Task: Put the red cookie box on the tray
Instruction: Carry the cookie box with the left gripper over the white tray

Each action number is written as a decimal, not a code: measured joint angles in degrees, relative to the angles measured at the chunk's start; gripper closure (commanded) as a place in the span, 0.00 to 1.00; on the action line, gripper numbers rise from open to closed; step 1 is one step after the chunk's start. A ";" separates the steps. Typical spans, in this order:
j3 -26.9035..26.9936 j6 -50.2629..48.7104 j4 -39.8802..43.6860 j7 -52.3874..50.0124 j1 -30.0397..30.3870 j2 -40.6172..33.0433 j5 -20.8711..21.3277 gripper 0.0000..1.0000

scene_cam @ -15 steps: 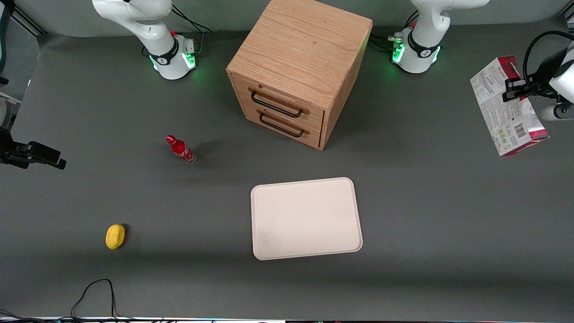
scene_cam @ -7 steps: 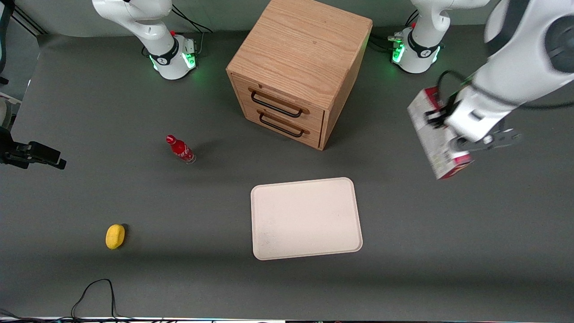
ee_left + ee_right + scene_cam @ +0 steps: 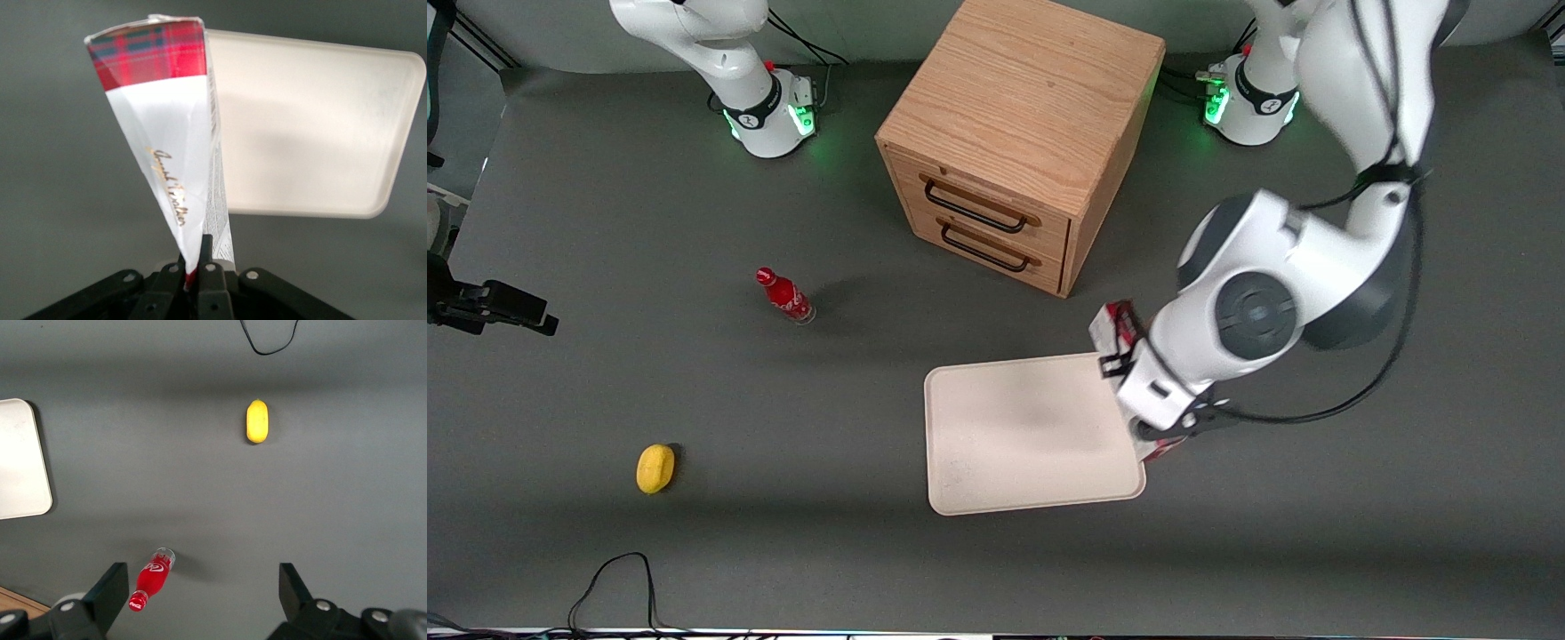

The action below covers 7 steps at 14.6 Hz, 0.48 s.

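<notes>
The red cookie box (image 3: 167, 133) shows a tartan red end and white printed faces, and my left gripper (image 3: 198, 250) is shut on its narrow end. In the front view the box (image 3: 1117, 327) hangs in the air above the cream-white tray's (image 3: 1014, 436) edge at the working arm's end, mostly covered by the wrist. The gripper (image 3: 1149, 416) sits under that wrist. The tray (image 3: 313, 127) lies flat below the box with nothing on it. Its corner (image 3: 20, 460) also appears in the right wrist view.
A wooden two-drawer cabinet (image 3: 1018, 133) stands farther from the front camera than the tray. A small red bottle (image 3: 785, 296) and a yellow lemon (image 3: 655, 468) lie toward the parked arm's end. A black cable (image 3: 618, 578) loops near the table's front edge.
The left arm has swept in from the working arm's end of the table, carrying the cookie box to above the tray's edge.
</notes>
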 measured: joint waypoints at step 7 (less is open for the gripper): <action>1.83 9.99 -3.12 3.82 -1.41 7.05 4.94 1.00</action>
